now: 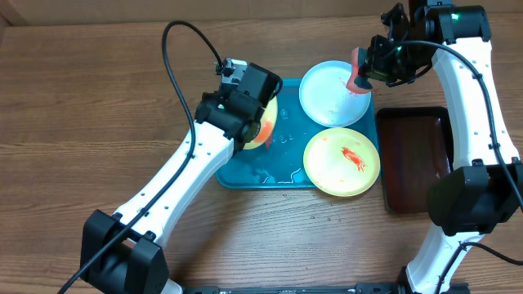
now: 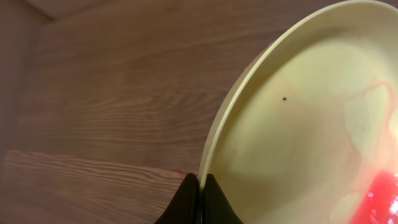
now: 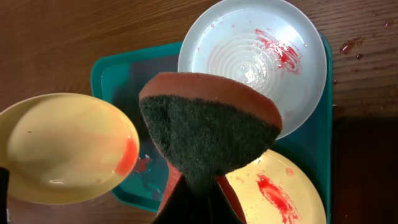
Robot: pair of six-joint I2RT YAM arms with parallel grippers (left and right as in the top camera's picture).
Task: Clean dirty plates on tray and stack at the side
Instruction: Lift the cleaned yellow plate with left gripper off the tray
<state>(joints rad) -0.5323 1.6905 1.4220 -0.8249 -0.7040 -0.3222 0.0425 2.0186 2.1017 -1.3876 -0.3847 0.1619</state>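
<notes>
My left gripper [image 2: 201, 190] is shut on the rim of a pale yellow-green plate [image 2: 298, 130], held tilted over the left end of the turquoise tray [image 1: 245, 175]; the plate [image 1: 267, 122] has a red smear. A light blue plate [image 1: 331, 91] with red smears lies at the tray's back right. A second yellow-green plate [image 1: 341, 162] with a red smear lies at its front right. My right gripper [image 3: 198, 186] is shut on a sponge [image 3: 208, 127], red with a dark scouring face, held above the blue plate [image 3: 249, 50].
A dark brown-red tray [image 1: 417, 155] lies right of the turquoise tray. Water and red drops lie on the tray floor [image 3: 146, 168]. Red drops spot the wood [image 3: 351, 45] near the tray. Bare wooden table [image 1: 82, 106] is on the left.
</notes>
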